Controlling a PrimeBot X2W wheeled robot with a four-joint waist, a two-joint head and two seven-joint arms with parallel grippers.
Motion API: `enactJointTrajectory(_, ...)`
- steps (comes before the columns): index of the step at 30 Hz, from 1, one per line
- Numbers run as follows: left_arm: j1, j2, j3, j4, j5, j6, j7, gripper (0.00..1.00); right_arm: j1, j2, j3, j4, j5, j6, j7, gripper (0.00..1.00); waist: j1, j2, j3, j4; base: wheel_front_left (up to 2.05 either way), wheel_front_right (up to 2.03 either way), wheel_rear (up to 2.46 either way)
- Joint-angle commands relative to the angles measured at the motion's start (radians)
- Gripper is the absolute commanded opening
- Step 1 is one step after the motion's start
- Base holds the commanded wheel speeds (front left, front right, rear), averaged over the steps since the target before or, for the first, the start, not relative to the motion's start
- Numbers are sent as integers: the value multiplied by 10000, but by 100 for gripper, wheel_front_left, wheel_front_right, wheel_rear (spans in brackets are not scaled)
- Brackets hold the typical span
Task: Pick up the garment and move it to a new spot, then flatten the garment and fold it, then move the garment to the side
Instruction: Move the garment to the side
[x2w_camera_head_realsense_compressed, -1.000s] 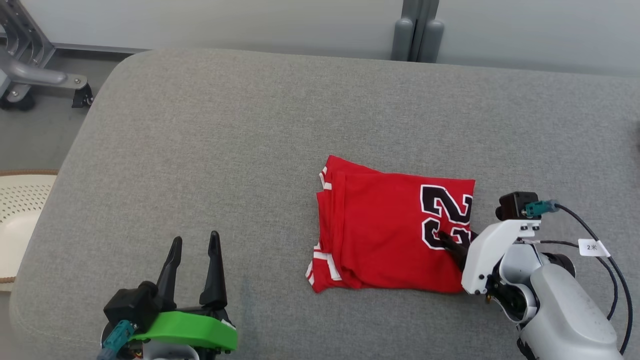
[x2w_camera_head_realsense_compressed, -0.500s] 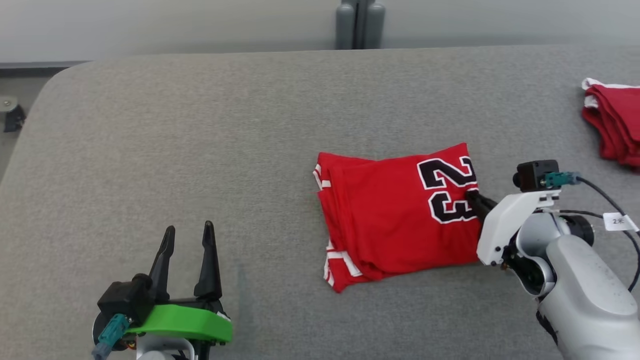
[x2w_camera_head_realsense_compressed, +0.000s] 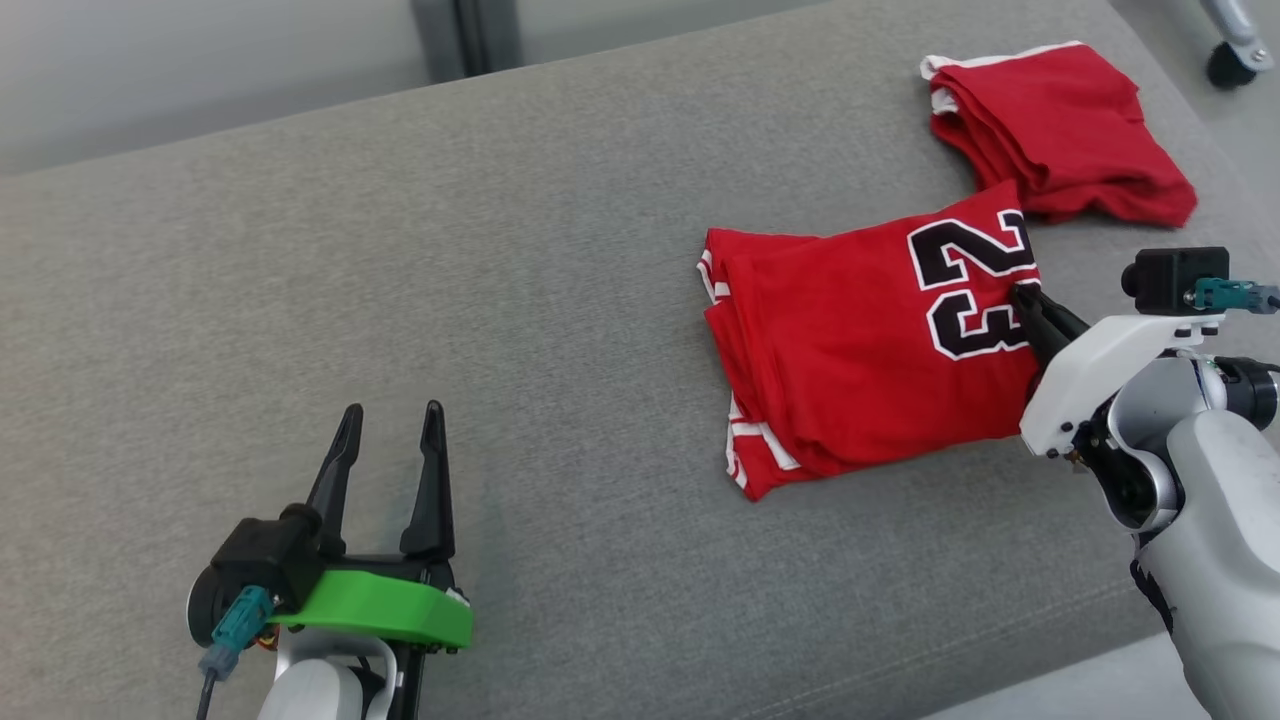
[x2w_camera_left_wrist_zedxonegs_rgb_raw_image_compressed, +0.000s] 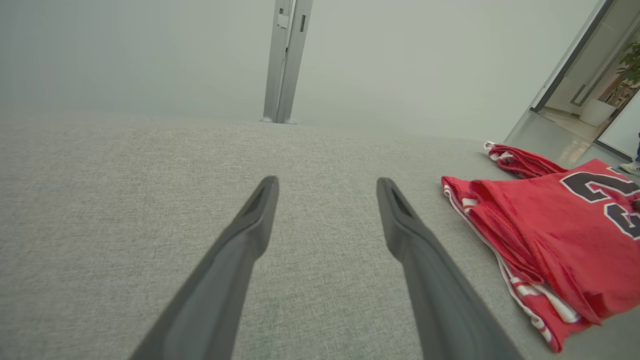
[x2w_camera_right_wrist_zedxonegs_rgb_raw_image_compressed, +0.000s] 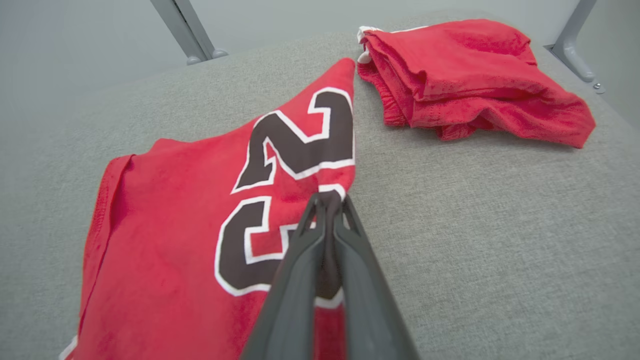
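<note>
Right pincer (x2w_camera_head_realsense_compressed: 1022, 292) is clamped on the numbered edge of your folded red jersey (x2w_camera_head_realsense_compressed: 850, 350) — it lies on the grey padded surface (x2w_camera_head_realsense_compressed: 400, 250), just beside another folded red garment (x2w_camera_head_realsense_compressed: 1060, 130). Left pincer (x2w_camera_head_realsense_compressed: 392, 410) is wide, empty — well apart from it.

Folded red garment (x2w_camera_head_realsense_compressed: 860, 350), black numerals up, lies on the grey cushion (x2w_camera_head_realsense_compressed: 400, 250).

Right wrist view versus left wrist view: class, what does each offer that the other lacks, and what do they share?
Right wrist view: the right gripper pinched shut on the edge of the numbered jersey. Left wrist view: the open left gripper and a doorway with a plant. Shared: the jersey, a second folded red garment, the grey cushion.
</note>
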Motion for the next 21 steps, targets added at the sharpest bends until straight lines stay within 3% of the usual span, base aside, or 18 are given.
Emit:
enactJointTrajectory(1, -184, 113, 25, 41, 91, -65, -31, 100, -212, 118, -26, -1, -89, -16, -162, 0, 0, 0, 677, -1021, 0, 0, 0)
enactJointTrajectory(10, -329, 165, -12, 255, 154, -132, -33, 100, -949, 520, 99, 430, -250, -18, -705, 0, 0, 0, 592, -1023, 0, 0, 0)
enactJointTrajectory(21, -91, 70, -120, 263, -32, -118, -31, 100, -3145, 143, -112, 1698, -523, -18, -464, 0, 0, 0, 86, 98, 0, 0, 0)
